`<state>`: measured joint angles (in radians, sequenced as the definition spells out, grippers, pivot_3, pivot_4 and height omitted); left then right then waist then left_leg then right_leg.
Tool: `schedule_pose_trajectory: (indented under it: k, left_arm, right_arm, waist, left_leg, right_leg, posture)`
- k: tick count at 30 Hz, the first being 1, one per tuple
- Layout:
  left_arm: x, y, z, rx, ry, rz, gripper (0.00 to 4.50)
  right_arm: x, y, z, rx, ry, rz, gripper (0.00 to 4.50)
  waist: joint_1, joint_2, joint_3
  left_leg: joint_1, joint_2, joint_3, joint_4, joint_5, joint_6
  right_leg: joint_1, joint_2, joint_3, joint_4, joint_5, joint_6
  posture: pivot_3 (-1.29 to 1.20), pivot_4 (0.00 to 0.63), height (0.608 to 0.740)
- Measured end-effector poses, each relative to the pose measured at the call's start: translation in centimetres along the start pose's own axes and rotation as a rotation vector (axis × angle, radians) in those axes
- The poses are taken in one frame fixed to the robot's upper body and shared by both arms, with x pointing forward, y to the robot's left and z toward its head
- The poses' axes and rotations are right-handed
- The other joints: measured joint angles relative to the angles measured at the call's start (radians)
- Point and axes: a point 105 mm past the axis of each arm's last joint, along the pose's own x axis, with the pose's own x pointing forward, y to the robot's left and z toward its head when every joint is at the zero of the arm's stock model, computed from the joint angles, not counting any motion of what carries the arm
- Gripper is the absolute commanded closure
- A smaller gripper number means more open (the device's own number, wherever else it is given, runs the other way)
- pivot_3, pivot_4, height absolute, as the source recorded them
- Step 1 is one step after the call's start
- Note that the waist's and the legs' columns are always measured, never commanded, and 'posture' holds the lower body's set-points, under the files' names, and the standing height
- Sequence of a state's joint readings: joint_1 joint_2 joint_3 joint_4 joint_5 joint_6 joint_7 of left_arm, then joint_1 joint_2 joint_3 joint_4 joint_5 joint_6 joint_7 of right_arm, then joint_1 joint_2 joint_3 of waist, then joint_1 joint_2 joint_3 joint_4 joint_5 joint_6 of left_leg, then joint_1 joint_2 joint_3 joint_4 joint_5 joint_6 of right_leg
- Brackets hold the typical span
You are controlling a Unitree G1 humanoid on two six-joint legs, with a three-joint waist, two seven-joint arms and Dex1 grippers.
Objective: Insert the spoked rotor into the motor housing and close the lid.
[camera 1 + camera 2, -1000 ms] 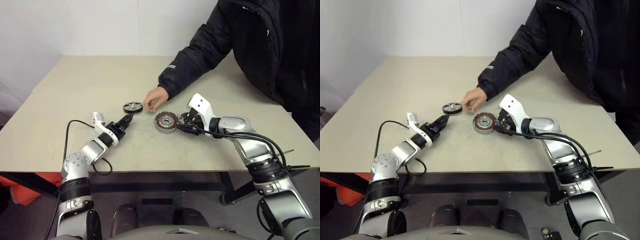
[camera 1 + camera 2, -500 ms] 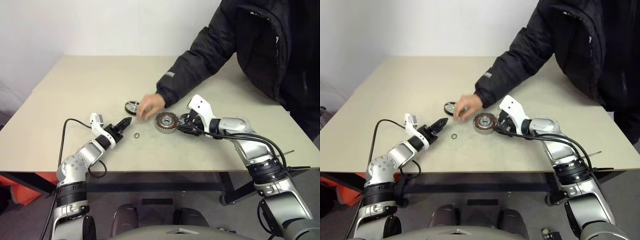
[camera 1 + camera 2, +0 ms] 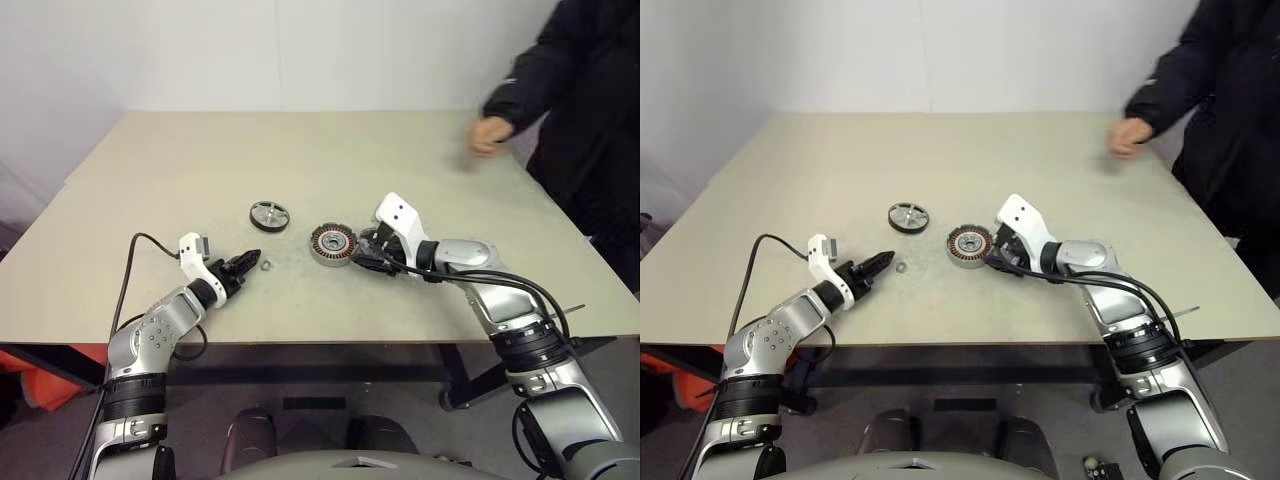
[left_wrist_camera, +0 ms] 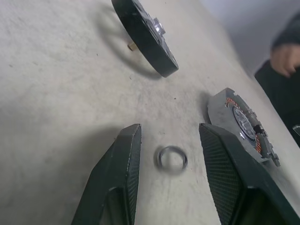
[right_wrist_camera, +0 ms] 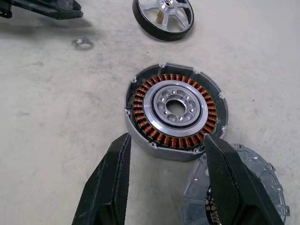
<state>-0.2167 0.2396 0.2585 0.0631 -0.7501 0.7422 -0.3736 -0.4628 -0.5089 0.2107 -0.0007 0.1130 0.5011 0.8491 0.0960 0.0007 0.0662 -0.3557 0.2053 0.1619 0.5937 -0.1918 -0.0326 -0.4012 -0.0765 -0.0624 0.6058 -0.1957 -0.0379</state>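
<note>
- Left gripper (image 4: 171, 140) sits low over the table (image 3: 200, 160), fingers parted and holding nothing; a small metal ring (image 4: 172, 157) lies flat on the table between the two fingertips, touching neither as far as the left wrist view shows.
- Right gripper (image 5: 164, 145) also stands with its fingers apart and nothing held; the fingertips flank the near edge of the motor housing (image 5: 176, 110), and contact cannot be judged.
- Motor housing lies flat near the middle of the table, copper windings facing up around a silver hub with a dark bore. In the head views it sits just ahead of the right gripper.
- Spoked rotor (image 3: 268, 215), a dark-rimmed wheel with silver spokes, rests tilted on the table to the robot's left of the housing and a little farther from the robot, apart from it.
- Lid (image 5: 239, 185), a silver perforated disc, lies on the table just beside the housing; in the right wrist view its edge meets or slightly tucks under the housing rim, and the right finger partly covers it.
- Ring lies between the left gripper and the housing, nearer the gripper.
- Person's hand (image 3: 488, 134) is raised over the far right part of the table, well away from all the parts, with a dark sleeve (image 3: 525, 85) behind it.
</note>
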Motion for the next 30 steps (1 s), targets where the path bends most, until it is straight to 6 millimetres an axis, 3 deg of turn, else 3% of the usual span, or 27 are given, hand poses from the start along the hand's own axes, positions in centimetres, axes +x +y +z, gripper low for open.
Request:
schedule_pose_trajectory:
  k: [7,11,20,30]
  left_arm:
    - [-0.2,0.4,-0.4,0.224,0.016,0.035,2.43]
    - [-0.2,-1.3,-0.1,0.421,0.006,-0.025,2.43]
    - [-0.2,-4.4,-0.6,0.677,0.037,-0.198,2.43]
    - [0.2,-2.0,-2.5,0.834,0.115,-0.153,2.43]
  right_arm:
    - [0.0,0.2,0.3,-0.017,-0.029,0.016,1.77]
    - [-0.2,1.7,0.3,0.017,-0.062,0.107,1.77]
    - [-0.4,1.7,-2.0,0.060,0.004,0.114,1.77]
    - [-0.6,1.9,-3.0,0.042,0.049,0.110,1.77]
  waist:
    - [0.000,0.000,0.000]
    - [0.000,0.000,0.000]
    - [-0.001,0.000,0.000]
    - [-0.002,0.001,0.000]
  left_leg:
    - [0.000,0.000,0.000,0.000,0.000,0.000]
    - [0.000,0.000,0.000,0.000,0.000,0.000]
    - [0.004,0.000,0.000,-0.001,0.000,0.000]
    - [0.004,0.000,0.000,-0.001,0.000,0.000]
  right_leg:
    - [0.000,0.000,0.000,0.000,0.000,0.000]
    - [0.000,0.000,0.000,0.000,0.000,0.000]
    - [0.002,0.000,0.001,0.000,0.000,0.000]
    - [0.002,0.001,0.002,0.000,0.000,0.000]
  posture:
    - [0.00,0.000,0.740]
    - [0.00,0.000,0.740]
    - [0.00,0.000,0.740]
    - [0.00,0.000,0.740]
